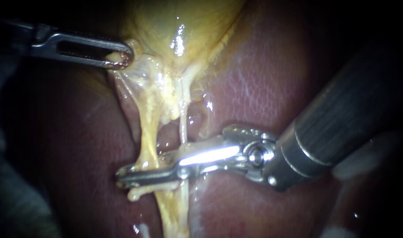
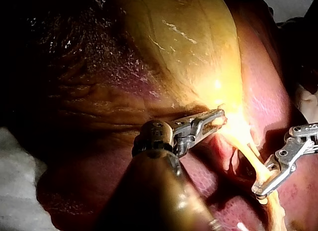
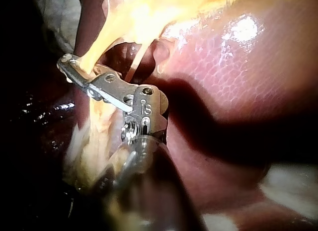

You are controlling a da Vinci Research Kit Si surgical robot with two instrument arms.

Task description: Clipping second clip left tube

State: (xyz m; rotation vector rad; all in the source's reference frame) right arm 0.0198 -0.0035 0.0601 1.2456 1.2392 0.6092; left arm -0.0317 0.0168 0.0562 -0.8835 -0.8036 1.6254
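The liver (image 1: pixel 263 88) is the biggest thing. It is dark red and lies all around and under the gallbladder (image 1: pixel 179 26), which is yellow and shiny. My right instrument (image 1: pixel 122 176) reaches in well below the gallbladder. Its jaws are squeezed onto the left tube (image 1: pixel 148 128), one jaw on each side. My left instrument (image 1: pixel 121 59) is at the gallbladder's narrow end. Its jaws pinch that end and hold it stretched. The left tube is the thick yellow string that hangs down from the gallbladder's narrow end. A thinner tube (image 1: pixel 182 125) hangs just beside it.

I think the clip is being squeezed on now. Next, the jaws should open gently and back straight off without tugging the tube.

I cannot see any clip, because the jaws hide that spot. I cannot tell if the thinner tube is caught too. A small white bit (image 1: pixel 142 229) far below the gallbladder is too unclear to name.
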